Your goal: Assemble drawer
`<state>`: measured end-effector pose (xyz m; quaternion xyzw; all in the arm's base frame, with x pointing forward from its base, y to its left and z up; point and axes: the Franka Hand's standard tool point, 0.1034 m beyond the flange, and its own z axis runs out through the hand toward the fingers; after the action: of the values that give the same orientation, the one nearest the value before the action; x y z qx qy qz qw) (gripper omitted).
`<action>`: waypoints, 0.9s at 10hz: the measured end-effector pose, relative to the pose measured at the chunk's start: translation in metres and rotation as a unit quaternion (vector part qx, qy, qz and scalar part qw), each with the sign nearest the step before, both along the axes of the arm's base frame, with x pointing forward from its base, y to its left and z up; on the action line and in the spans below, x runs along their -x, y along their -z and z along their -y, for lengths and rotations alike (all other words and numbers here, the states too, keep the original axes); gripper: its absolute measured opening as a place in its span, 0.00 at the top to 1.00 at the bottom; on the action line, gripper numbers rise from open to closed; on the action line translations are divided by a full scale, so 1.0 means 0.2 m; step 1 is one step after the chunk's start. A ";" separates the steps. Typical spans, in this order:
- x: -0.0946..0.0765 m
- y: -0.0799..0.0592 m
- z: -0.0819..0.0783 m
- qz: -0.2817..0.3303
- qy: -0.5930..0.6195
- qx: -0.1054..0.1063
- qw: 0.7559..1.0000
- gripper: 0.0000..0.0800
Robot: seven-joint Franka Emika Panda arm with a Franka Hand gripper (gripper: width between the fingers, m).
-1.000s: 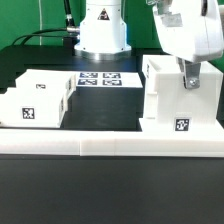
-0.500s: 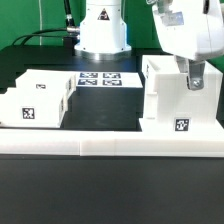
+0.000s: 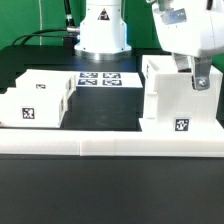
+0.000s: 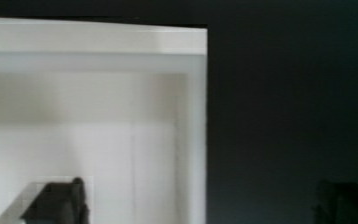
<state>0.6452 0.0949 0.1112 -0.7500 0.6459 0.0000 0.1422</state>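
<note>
The drawer's large hollow white shell (image 3: 178, 98) stands at the exterior view's right, a square tag on its front. Smaller flat white boxes (image 3: 38, 100) with tags lie at the exterior view's left. My gripper (image 3: 198, 80) hangs over the shell's top, near its right edge. In the wrist view the gripper (image 4: 202, 205) is open wide: one finger (image 4: 55, 200) is over the shell's white surface (image 4: 87, 110), the other (image 4: 354, 200) over the dark table beside it. The shell's edge runs between them. Nothing is held.
The marker board (image 3: 100, 78) lies on the black table in front of the robot base (image 3: 103, 35). A long low white border rail (image 3: 110, 146) runs along the front edge. Dark table (image 3: 105, 110) shows between the boxes and the shell.
My gripper has opened wide over the shell's top. The shell and boxes have not moved.
</note>
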 end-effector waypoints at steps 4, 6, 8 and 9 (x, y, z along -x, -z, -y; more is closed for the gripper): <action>0.12 -0.17 0.05 0.026 -0.077 0.003 0.997 0.19; 0.12 -0.15 0.05 0.037 -0.136 0.015 0.990 0.19; 0.17 -0.15 0.11 0.040 -0.265 0.031 0.963 0.19; 0.19 -0.16 0.14 0.035 -0.332 0.037 0.942 0.19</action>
<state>0.6068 0.0662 0.1428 -0.9262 0.3544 -0.0031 0.1287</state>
